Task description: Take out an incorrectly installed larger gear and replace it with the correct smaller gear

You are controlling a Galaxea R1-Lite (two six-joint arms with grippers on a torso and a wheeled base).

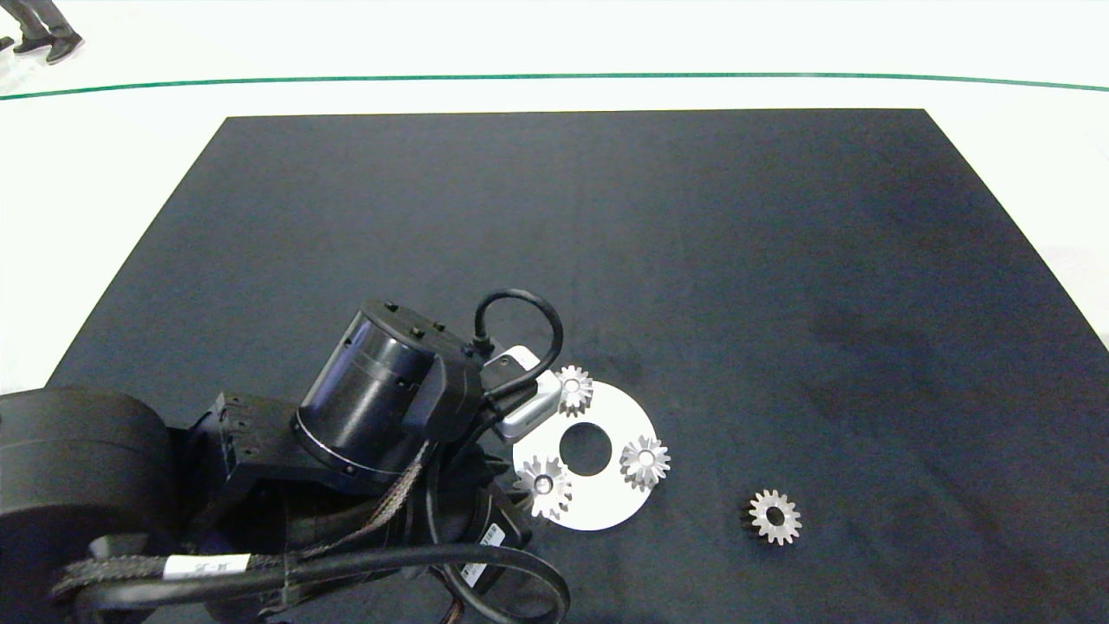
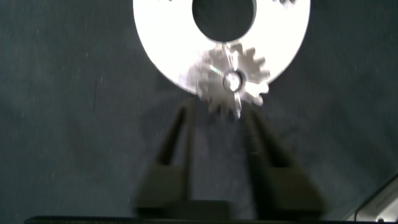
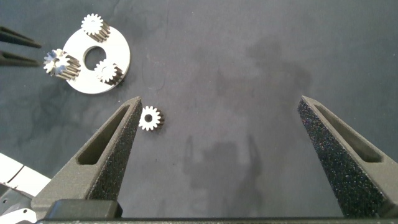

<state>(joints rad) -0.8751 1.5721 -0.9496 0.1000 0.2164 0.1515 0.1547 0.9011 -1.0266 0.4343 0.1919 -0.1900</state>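
The larger gear (image 1: 543,485) sits on the left edge of a white ring plate (image 1: 606,507), on the side nearest the left arm. Two other silver gears share the plate: one at its far edge (image 1: 574,389), partly behind the arm's wrist camera (image 1: 530,400), and one at its right edge (image 1: 645,461). The left gripper (image 2: 216,121) points at the larger gear, fingers parted, tips just short of its teeth. The smaller gear (image 1: 774,517) lies alone on the dark mat (image 1: 780,260), well right of the plate. The right gripper (image 3: 221,109) hovers wide open above the mat. A person's shoes (image 1: 43,39) show beyond the table.
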